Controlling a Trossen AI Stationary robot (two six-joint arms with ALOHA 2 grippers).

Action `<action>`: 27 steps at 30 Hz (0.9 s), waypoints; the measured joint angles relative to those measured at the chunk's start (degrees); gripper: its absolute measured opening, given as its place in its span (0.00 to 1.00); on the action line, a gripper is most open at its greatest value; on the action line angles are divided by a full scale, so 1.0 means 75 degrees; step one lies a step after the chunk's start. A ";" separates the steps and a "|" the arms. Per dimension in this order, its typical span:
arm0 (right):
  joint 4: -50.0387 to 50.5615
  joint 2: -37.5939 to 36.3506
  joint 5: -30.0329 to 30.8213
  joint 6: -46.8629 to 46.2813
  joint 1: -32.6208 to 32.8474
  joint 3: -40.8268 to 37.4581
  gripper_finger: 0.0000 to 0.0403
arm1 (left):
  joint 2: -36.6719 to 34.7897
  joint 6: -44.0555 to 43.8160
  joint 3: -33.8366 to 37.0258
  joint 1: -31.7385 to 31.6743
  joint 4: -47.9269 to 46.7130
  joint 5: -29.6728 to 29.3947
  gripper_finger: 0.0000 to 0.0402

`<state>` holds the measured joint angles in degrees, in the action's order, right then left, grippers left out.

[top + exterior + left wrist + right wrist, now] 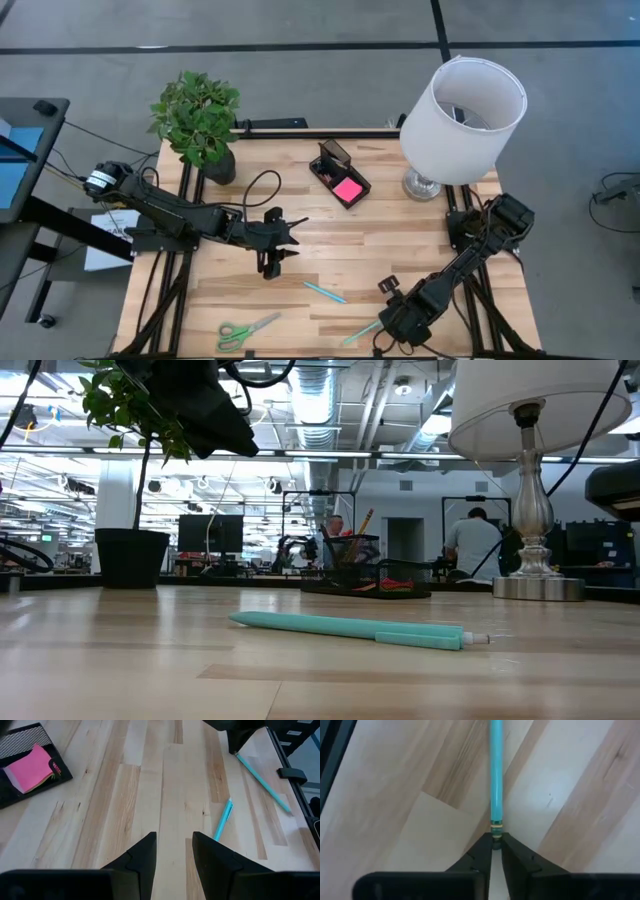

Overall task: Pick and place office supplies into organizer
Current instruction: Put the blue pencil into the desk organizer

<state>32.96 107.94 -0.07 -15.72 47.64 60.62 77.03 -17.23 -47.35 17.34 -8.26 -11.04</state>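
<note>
The right gripper's fingers [493,851] are pinched nearly together on the banded end of a teal pencil [495,770], whose shaft runs straight out from between them, flat along the table [580,785]. Gripping it by the end, in line with the fingers, would leave the shaft free to be stood up and lowered into a slot. In the high view this gripper [385,325] sits low at the table's near edge, right of centre.

The left gripper's fingers [172,851] stand partly open with only bare wood between them, holding nothing; this gripper [272,262] hovers over the middle of the table, apparently waiting.

A teal pen [325,292] lies loose between the two grippers, and the green-handled scissors [245,329] rest near the near-left corner. The organizer [338,172] sits at the far middle of the table, just left of the white lamp [462,105], with the pink sticky-note pad [347,189] already lying in its low tray. A potted plant [200,120] stands at the far left.
</note>
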 joint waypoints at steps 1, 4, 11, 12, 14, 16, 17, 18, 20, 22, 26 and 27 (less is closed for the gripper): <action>-0.0002 0.0000 0.0000 -0.0063 -0.0018 0.0000 0.07 | 0.0000 -0.0003 0.0000 -0.0002 -0.0001 -0.0004 0.29; 0.0030 0.0000 -0.0105 -0.0103 -0.0101 0.0000 0.05 | 0.0000 -0.0039 0.0000 0.0000 -0.0003 -0.0005 0.29; 0.0015 0.0000 -0.0207 -0.0164 -0.0311 0.0000 0.16 | 0.0000 -0.0172 0.0000 0.0000 -0.0025 0.0016 0.29; -0.0005 0.0000 -0.0242 -0.0167 -0.0318 0.0000 0.17 | 0.0000 -0.0170 0.0000 0.0000 -0.0022 0.0016 0.29; -0.0038 0.0000 -0.0301 -0.0179 -0.0337 -0.0005 0.17 | 0.0000 -0.0166 0.0000 0.0000 -0.0022 0.0016 0.29; -0.0058 0.0000 -0.0304 -0.0182 -0.0369 -0.0010 0.16 | 0.0000 -0.0160 0.0000 0.0000 -0.0022 0.0016 0.29; -0.0062 0.0000 -0.0302 -0.0182 -0.0372 -0.0012 0.16 | 0.0000 -0.0163 0.0000 0.0000 -0.0022 0.0016 0.29; -0.0065 0.0000 -0.0294 -0.0182 -0.0390 -0.0012 0.15 | 0.0000 -0.0163 0.0000 0.0000 -0.0022 0.0014 0.29; -0.0071 0.0000 -0.0298 -0.0188 -0.0425 -0.0012 0.14 | 0.0000 -0.0172 0.0000 0.0000 -0.0019 0.0013 0.29; -0.0077 0.0000 -0.0298 -0.0188 -0.0466 -0.0015 0.11 | 0.0000 -0.0278 0.0000 0.0000 -0.0016 0.0016 0.29; -0.0094 0.0000 -0.0307 -0.0188 -0.0555 -0.0017 0.04 | 0.0000 -0.0413 0.0000 0.0000 0.0097 0.0014 0.29; -0.0098 0.0000 -0.0311 -0.0188 -0.0580 -0.0017 0.02 | 0.0000 -0.0419 0.0000 0.0000 0.0167 0.0013 0.29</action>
<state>32.22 107.94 -2.40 -17.12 43.29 60.49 77.03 -20.38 -47.35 17.34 -7.01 -10.94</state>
